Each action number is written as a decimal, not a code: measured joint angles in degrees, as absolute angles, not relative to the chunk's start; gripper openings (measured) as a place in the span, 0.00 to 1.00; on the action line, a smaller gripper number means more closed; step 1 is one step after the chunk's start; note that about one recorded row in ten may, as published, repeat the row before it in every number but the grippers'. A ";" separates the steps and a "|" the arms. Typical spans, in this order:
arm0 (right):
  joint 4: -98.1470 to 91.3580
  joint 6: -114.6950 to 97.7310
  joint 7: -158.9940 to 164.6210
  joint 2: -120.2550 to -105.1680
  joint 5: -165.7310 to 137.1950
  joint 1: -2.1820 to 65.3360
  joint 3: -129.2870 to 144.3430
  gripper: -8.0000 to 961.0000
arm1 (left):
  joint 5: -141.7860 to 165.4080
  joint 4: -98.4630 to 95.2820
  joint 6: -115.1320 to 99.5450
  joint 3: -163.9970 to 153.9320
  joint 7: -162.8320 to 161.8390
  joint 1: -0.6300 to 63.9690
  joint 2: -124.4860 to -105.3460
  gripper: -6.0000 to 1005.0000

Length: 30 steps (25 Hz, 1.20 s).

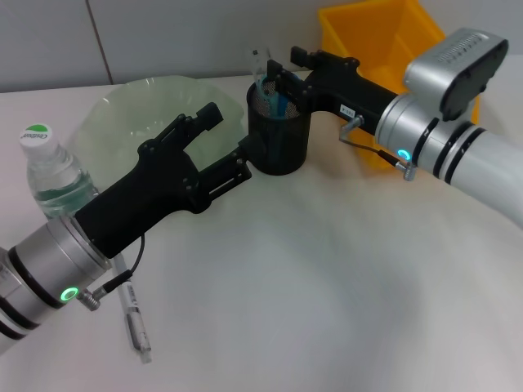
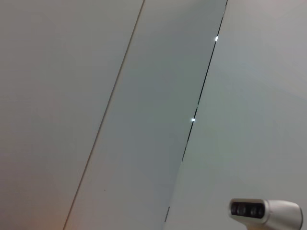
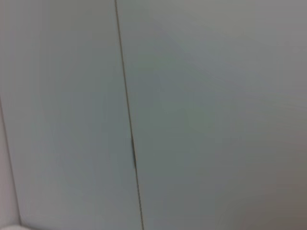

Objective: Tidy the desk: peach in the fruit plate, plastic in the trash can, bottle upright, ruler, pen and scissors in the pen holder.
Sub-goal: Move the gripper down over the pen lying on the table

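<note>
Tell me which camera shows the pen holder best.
The head view: the black mesh pen holder stands mid-desk, with the right gripper over its rim and the left gripper beside it. Both wrist views show mostly wall panels, not the holder.

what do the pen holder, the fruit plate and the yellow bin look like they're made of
Pen holder: likely black metal mesh, matte; a fine grid shows on its wall near the rim.
Fruit plate: probably pale green translucent glass or plastic, glossy; light passes through it and its rim is wavy.
Yellow bin: looks like moulded plastic, smooth with a slight sheen and uniform colour.
</note>
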<state>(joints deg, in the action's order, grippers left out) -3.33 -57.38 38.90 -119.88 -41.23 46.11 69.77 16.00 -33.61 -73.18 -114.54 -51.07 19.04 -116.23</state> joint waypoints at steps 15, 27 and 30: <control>-11.71 -77.70 50.79 -118.83 -42.63 32.15 71.87 0.75 | 27.17 -34.66 -77.67 -109.21 -55.24 17.39 -114.13 0.86; -20.08 -90.86 73.33 -111.07 -64.32 22.25 71.50 0.78 | 67.32 -50.62 -84.84 -85.66 -63.78 15.34 -111.96 0.86; -20.07 -91.84 77.56 -109.77 -70.35 22.15 68.00 0.78 | 71.16 -53.43 -85.06 -83.24 -65.45 15.36 -112.07 0.86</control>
<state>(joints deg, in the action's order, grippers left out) -20.07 -91.84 77.56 -109.77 -70.35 22.15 68.00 71.16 -53.43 -85.06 -83.24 -65.45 15.36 -112.07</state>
